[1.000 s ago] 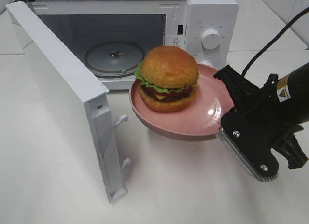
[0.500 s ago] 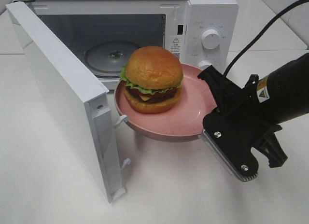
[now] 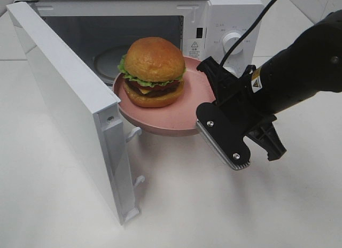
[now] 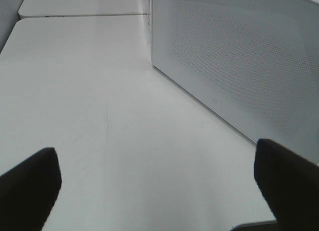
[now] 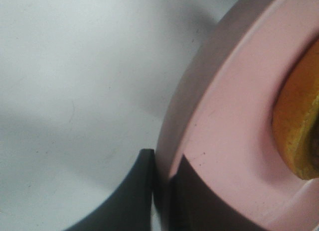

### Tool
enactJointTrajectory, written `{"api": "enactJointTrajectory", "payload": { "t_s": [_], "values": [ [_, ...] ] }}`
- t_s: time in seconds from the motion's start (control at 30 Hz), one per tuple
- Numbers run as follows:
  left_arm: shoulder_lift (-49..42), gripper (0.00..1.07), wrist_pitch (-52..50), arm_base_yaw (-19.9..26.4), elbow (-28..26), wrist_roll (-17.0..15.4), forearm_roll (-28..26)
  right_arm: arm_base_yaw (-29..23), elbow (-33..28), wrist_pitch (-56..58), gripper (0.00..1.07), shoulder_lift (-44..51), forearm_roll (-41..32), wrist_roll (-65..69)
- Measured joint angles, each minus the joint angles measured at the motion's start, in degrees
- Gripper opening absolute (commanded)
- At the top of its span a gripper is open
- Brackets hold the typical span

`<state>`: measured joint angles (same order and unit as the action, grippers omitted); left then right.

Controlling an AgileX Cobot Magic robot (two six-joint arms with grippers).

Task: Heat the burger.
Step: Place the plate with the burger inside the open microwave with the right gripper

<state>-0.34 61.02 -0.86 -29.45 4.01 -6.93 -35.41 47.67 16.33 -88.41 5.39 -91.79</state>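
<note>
The burger point(image 3: 154, 71) stands upright, with a shiny brown bun, frilly green lettuce, red tomato and dark meat. It sits on the pink plate point(image 3: 188, 106), at the far side, by the open microwave point(image 3: 235, 13).

The plate point(image 3: 160, 126) is on the move! The right gripper point(image 3: 207, 95) has carried it from out in front of the microwave point(image 3: 235, 13), by the dials, across to the open mouth. The burger point(image 3: 154, 71) rides along and now hides most of the turntable point(image 3: 105, 60), which was in full view a second ago. The plate's far rim now overlaps the microwave's sill, and the black arm point(image 3: 299, 71) has swung in close to the microwave's front.
</note>
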Motion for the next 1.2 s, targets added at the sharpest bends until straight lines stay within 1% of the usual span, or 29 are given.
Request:
{"api": "enactJointTrajectory", "payload": {
  "t_s": [0.23, 0.3, 0.4, 0.57, 0.67, 0.73, 0.83, 0.9, 1.2],
  "values": [
    [0.0, 0.98, 0.0, 0.0, 0.0, 0.0, 0.0, 0.0, 3.9, 0.3, 0.0, -3.4, 0.1, 0.0],
    [0.0, 0.98, 0.0, 0.0, 0.0, 0.0, 0.0, -0.5, 6.1, 2.1, 0.0, -5.0, 0.5, 0.2],
    [0.0, 0.98, 0.0, 0.0, 0.0, 0.0, 0.0, -0.7, 6.6, 2.6, 0.0, -5.6, 0.8, 0.2],
    [0.0, 0.98, 0.0, 0.0, 0.0, 0.0, 0.0, -1.8, 11.2, 4.8, 0.0, -9.5, 2.8, 3.3],
    [0.0, 0.98, 0.0, 0.0, 0.0, 0.0, 0.0, -1.8, 11.9, 4.8, 0.0, -10.0, 2.8, 3.6],
    [0.0, 0.98, 0.0, 0.0, 0.0, 0.0, 0.0, -1.8, 14.2, 5.2, 0.0, -11.7, 3.1, 4.2],
    [0.0, 0.98, 0.0, 0.0, 0.0, 0.0, 0.0, -1.8, 14.9, 5.6, 0.0, -12.3, 3.1, 4.3],
    [0.0, 0.98, 0.0, 0.0, 0.0, 0.0, 0.0, -1.8, 17.5, 7.2, 0.0, -14.4, 3.1, 4.5],
    [0.0, 0.98, 0.0, 0.0, 0.0, 0.0, 0.0, -2.3, 22.2, 9.0, 0.0, -17.7, 3.5, 6.2]
  ]
}}
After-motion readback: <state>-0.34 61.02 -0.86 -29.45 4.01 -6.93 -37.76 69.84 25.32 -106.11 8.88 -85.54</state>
